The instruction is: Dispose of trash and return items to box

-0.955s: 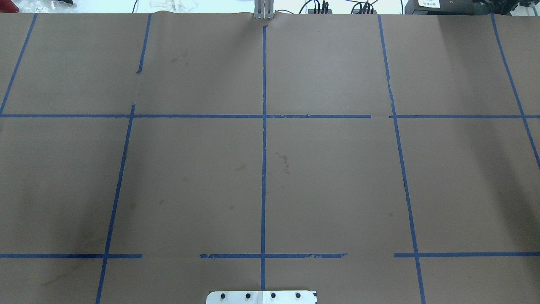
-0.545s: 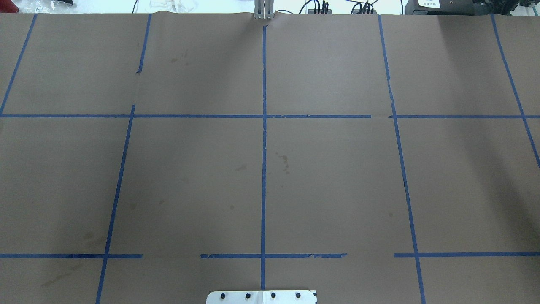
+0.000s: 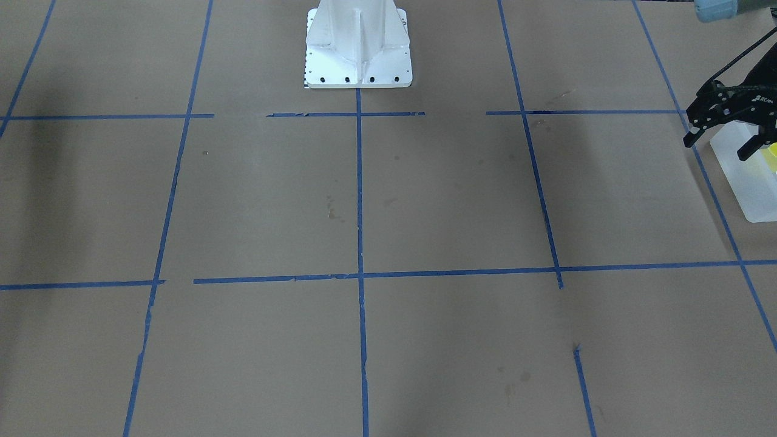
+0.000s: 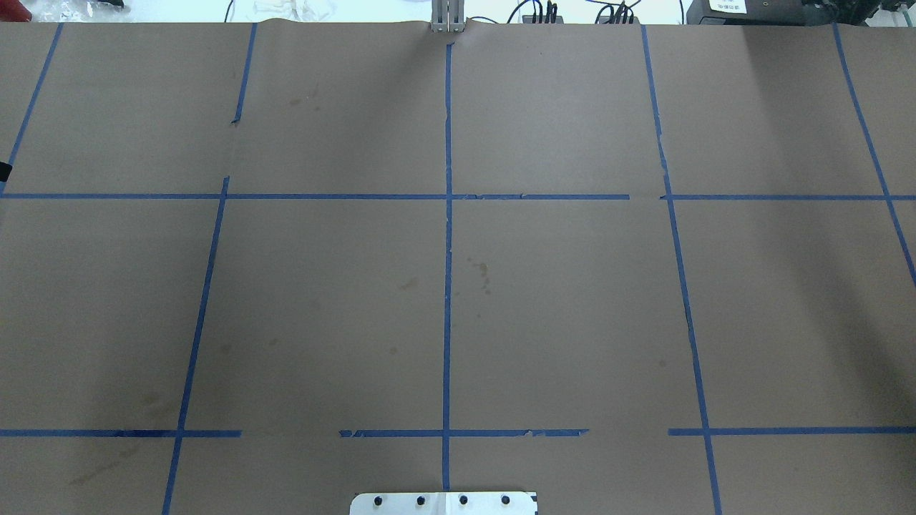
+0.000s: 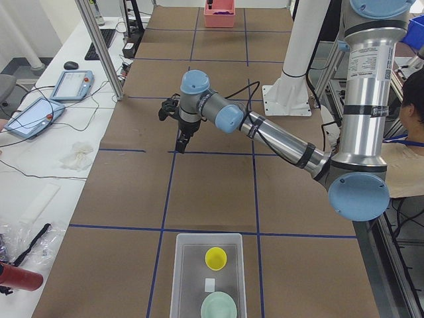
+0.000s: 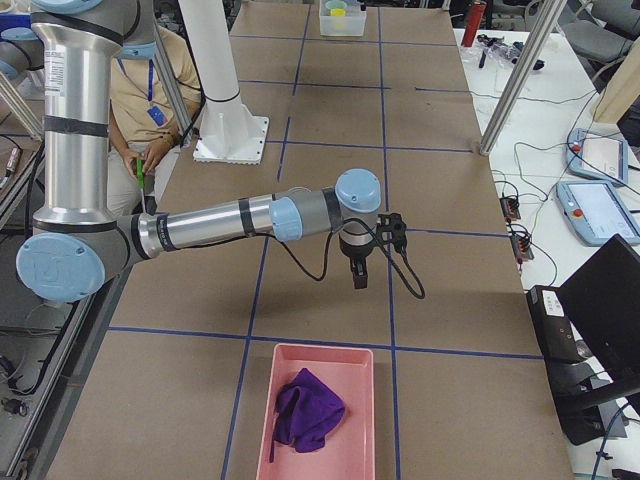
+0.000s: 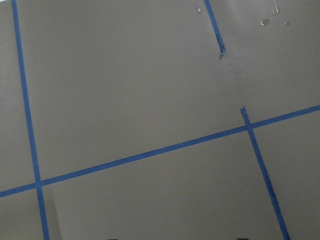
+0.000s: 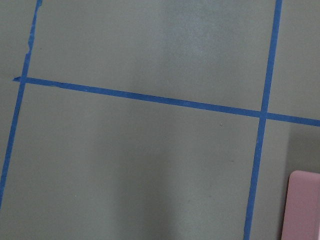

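Observation:
The frosted-white box [image 5: 192,278] stands at the table's left end and holds the yellow cup [image 5: 215,258], the mint-green bowl [image 5: 218,307] and a small white piece [image 5: 209,285]. The box [image 3: 749,188] and the cup [image 3: 771,159] also show at the right edge of the front view. My left gripper [image 3: 716,147] hangs high above the paper beside the box, open and empty; it also shows in the left side view [image 5: 180,136]. My right gripper [image 6: 357,272] hangs above the table near a pink tray; it is open.
The pink tray [image 6: 350,365] at the table's right end holds a crumpled purple cloth [image 6: 308,410]; its corner shows in the right wrist view [image 8: 306,205]. The white pedestal [image 3: 358,54] stands at the robot's side. Brown paper with blue tape lines [image 4: 448,286] covers the table.
A small dark tip has come into the overhead view at its left edge. Nothing else on the paper has changed.

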Controlling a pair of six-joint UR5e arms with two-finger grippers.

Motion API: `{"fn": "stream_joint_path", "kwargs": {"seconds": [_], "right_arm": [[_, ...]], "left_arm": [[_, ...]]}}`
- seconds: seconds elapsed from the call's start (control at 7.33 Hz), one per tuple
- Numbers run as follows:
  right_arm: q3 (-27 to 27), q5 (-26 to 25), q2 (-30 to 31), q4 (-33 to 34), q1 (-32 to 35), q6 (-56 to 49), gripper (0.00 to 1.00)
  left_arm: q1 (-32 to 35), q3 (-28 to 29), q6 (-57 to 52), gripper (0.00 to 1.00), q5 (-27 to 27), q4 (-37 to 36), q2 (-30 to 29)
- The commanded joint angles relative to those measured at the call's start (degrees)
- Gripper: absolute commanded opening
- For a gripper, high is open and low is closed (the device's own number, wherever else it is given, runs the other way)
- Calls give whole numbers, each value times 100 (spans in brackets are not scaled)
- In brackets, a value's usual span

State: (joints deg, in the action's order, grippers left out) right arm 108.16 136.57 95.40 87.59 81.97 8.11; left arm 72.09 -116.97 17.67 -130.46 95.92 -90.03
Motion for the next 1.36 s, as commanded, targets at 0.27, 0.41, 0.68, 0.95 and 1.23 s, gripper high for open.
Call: {"fn": "stream_joint_path", "kwargs": {"seconds": [0.27,0.41,0.68,0.95,1.23], "right_arm": [[-41,-296,110,4,30,-422,100],[-50,-394,198,12,-5,-572,100],[-154,-404,278,12,-364,-609,100],[-243,-369,243,-5,-357,-653,100],[-243,-307,313,-31,-252,-662,100]], "left_arm": [[-11,1132,-889,99,-24,621,22],[-2,1124,-845,99,-41,577,-49],[713,1150,-1132,99,-717,226,-93],[859,1150,-1968,99,-175,216,-15],[859,1149,-1734,100,-191,242,221]]}}
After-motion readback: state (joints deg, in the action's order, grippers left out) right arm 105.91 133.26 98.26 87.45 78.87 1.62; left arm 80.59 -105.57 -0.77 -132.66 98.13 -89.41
